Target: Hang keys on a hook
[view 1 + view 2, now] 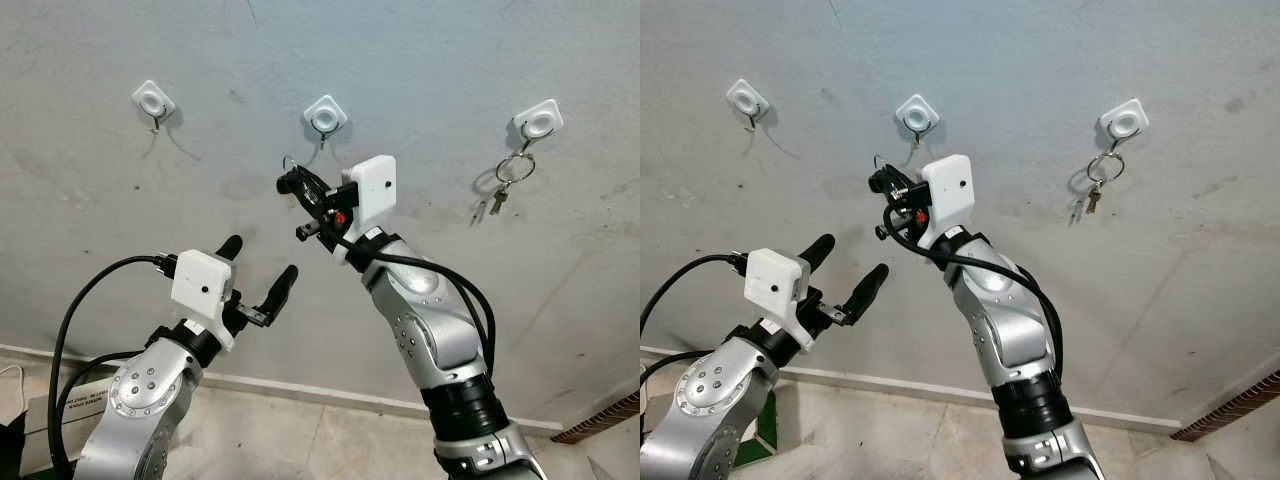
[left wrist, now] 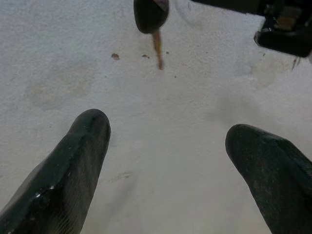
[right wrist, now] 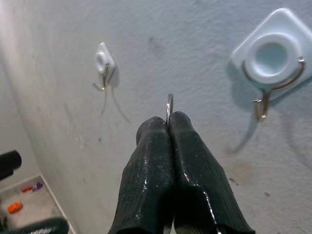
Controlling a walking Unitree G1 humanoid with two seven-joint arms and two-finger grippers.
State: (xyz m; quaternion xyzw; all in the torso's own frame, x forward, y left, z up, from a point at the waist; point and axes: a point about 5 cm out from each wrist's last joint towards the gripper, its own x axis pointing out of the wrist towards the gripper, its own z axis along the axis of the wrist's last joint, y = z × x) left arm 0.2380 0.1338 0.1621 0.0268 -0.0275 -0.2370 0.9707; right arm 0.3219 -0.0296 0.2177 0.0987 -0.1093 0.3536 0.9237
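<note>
Right wrist view: a key ring (image 3: 169,105) is gripped by the right hand (image 3: 169,127) below the middle hook (image 3: 267,100), onto which it must be lifted.

I see bare wall around the middle hook (image 1: 325,117); the right hook (image 1: 537,123) already carries keys (image 1: 505,185).

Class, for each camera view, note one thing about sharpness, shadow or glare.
Eye views: sharp, even light; hooks cast soft shadows down-right on the wall. Left wrist view: left gripper fingers fairly sharp, wall washed out. Right wrist view: glare streaks on the right gripper fingers; key ring and nearest hook sharp.
</note>
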